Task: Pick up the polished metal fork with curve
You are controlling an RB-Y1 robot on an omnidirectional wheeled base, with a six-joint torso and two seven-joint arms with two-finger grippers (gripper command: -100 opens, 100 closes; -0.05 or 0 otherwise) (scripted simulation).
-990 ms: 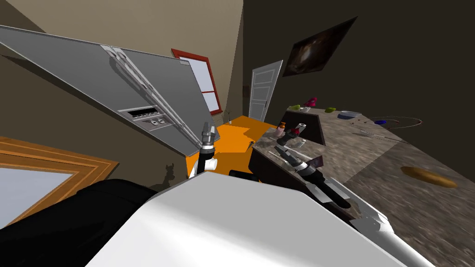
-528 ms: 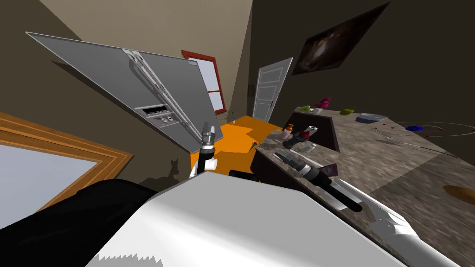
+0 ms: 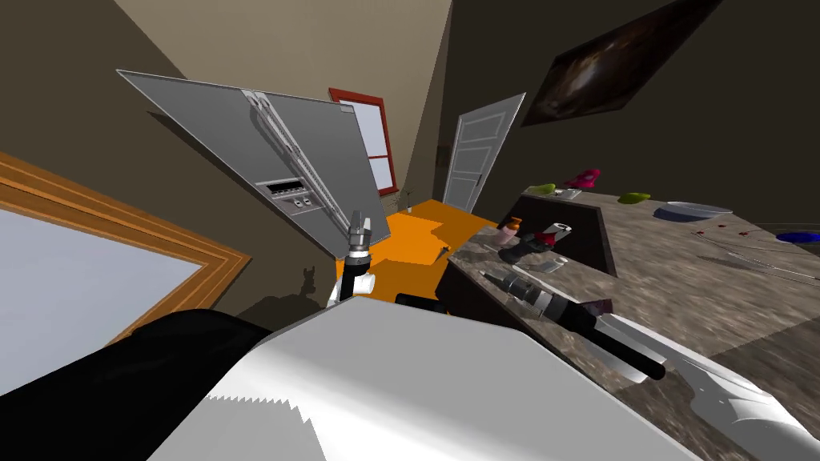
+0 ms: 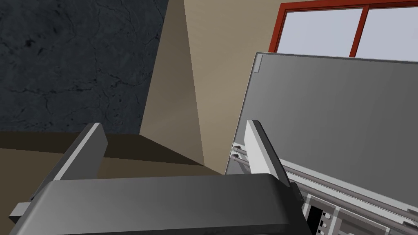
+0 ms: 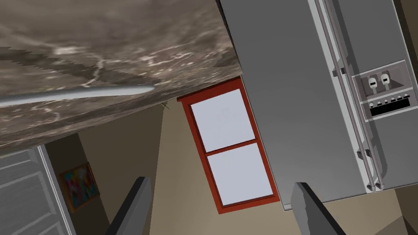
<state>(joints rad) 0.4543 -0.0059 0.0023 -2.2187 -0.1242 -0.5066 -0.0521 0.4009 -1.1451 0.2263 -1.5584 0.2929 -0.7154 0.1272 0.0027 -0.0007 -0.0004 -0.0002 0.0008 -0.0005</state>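
1. Room (largest first): a dim kitchen with dark and tan walls, an orange floor (image 3: 408,240), a white door (image 3: 480,152) and a red-framed window (image 3: 372,144).
2. A grey two-door fridge (image 3: 264,160) stood across the floor from the counter.
3. The counter (image 3: 681,296) ran along my right side. Its top was mottled brown with a stone look, flat and hard. Small bottles (image 3: 512,234) stood near its corner, with a shallow bowl (image 3: 693,210) farther along, well apart from the work.
4. The right gripper (image 5: 222,208) reached low over the counter's near corner, blades apart, nothing between them. The left gripper (image 4: 173,153) was raised in front of the chest toward the fridge, blades likewise apart and empty.
5. Fork (image 5: 77,94): taken to be the slender grey bar lying flat on the counter close to its edge (tines not in view, so the identification is a judgement). It lay off the line of the right blades, not between them.
6. Handling, judged:
   - The fork is probably light, rigid and slick.
   - It sits low on a hard top, leaving little for the blades to bite.
   - The best hold is likely across mid-handle, with the blades straddling the narrow width and set down close to the surface.
   - Main risk: the fork skating sideways or off the edge as the blades close.
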